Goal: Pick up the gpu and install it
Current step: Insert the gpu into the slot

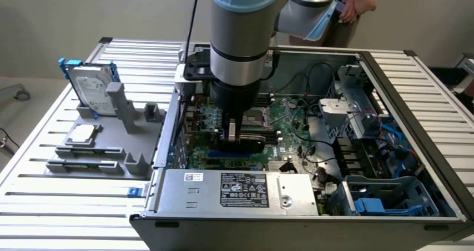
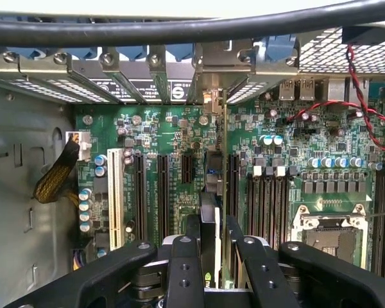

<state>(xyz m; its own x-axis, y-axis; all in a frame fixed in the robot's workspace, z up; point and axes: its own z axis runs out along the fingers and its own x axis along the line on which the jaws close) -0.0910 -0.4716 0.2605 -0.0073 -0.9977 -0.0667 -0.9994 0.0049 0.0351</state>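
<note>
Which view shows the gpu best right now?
The exterior view: the gpu shows its black shroud face there, held upright over the motherboard by the gripper. In the wrist view it is edge-on, a thin strip between the fingers.

Black matte metal gripper: jaws closed on the thin rectangular gpu, whose edge is green and black. Ahead of the jaws, a flat green motherboard carries long black slots and one white slot. Thin red wires run on one side of the jaws, and a yellow-and-black braided cable on the other.
</note>
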